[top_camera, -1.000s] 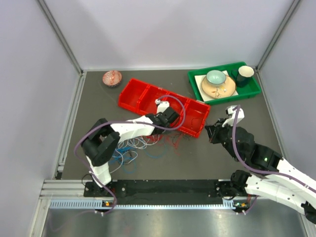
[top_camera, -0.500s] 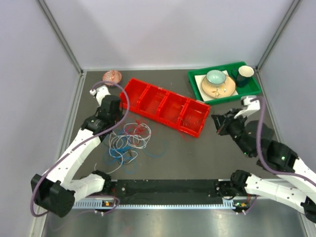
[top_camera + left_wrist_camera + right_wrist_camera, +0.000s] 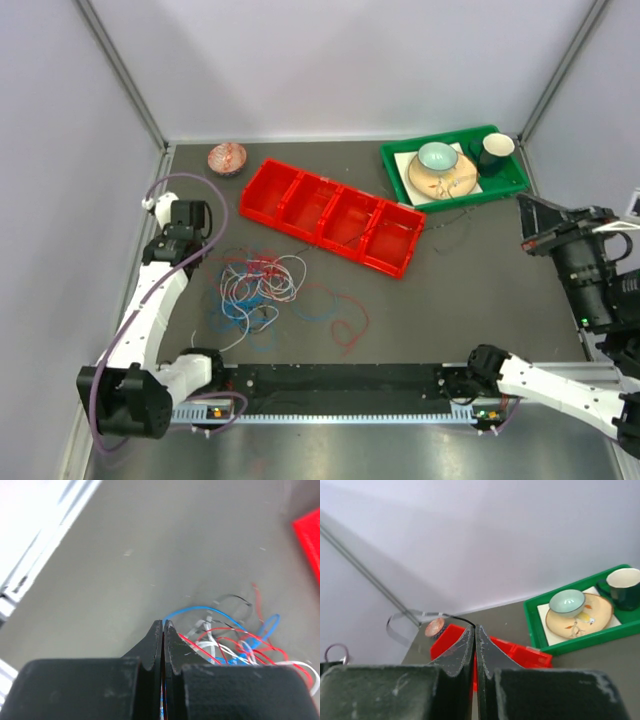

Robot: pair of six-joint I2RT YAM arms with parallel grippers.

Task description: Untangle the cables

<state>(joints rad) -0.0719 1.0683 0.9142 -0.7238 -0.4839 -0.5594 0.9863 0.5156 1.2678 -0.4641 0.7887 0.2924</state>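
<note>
The left gripper (image 3: 163,625) has its fingers (image 3: 150,650) clenched tip to tip, and a blue cable (image 3: 200,611) springs from the very tips, so it appears pinched there. That strand arcs away into the cables (image 3: 255,288), a loose knot of red, white, blue and black loops lying on the table (image 3: 470,290) just beyond the tips and near the red compartment tray (image 3: 300,200). The right gripper (image 3: 474,629) is likewise pressed closed, with a thin black cable (image 3: 455,618) emerging at its tips (faint in the overhead view) and hanging in the air over the red tray toward the heap; the main knot sits well apart from this gripper. The step in hand looks like drawing single strands out of the heap in opposite directions. Doing it well calls for a slow, low pull along each strand's own line, watching whether the heap drags as one lump. If loops cinch instead of sliding free, easing off and regripping closer to the knot would serve better than pulling harder.
</note>
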